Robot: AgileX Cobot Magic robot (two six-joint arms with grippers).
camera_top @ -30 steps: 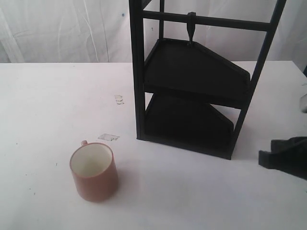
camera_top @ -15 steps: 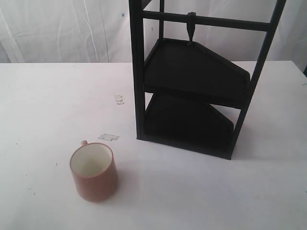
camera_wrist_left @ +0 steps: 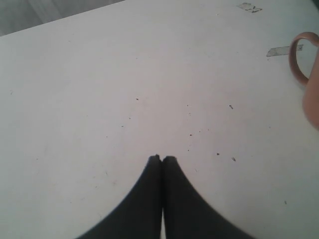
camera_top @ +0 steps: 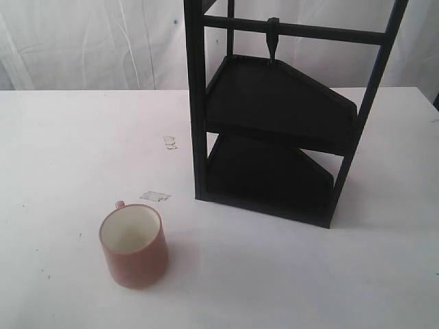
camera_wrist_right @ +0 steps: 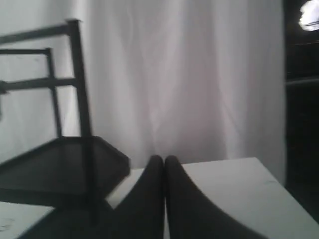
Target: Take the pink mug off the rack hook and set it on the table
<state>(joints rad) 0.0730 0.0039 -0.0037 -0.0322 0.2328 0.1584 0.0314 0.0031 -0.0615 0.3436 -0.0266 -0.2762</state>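
The pink mug stands upright on the white table, front left of the black rack, its handle turned away. The rack hook hangs bare from the top crossbar. Neither gripper shows in the exterior view. In the left wrist view my left gripper is shut over bare tabletop, and the mug's handle and side show at the frame's edge, apart from the fingers. My right gripper is shut on nothing, with the rack off to one side.
A strip of clear tape and a small scrap lie on the table between mug and rack. A white curtain hangs behind the table. The table's far edge and a dark gap show beyond my right gripper.
The right arm, visible at the exterior view's right edge one second ago, has drawn out of that view. The mug and rack have not moved.
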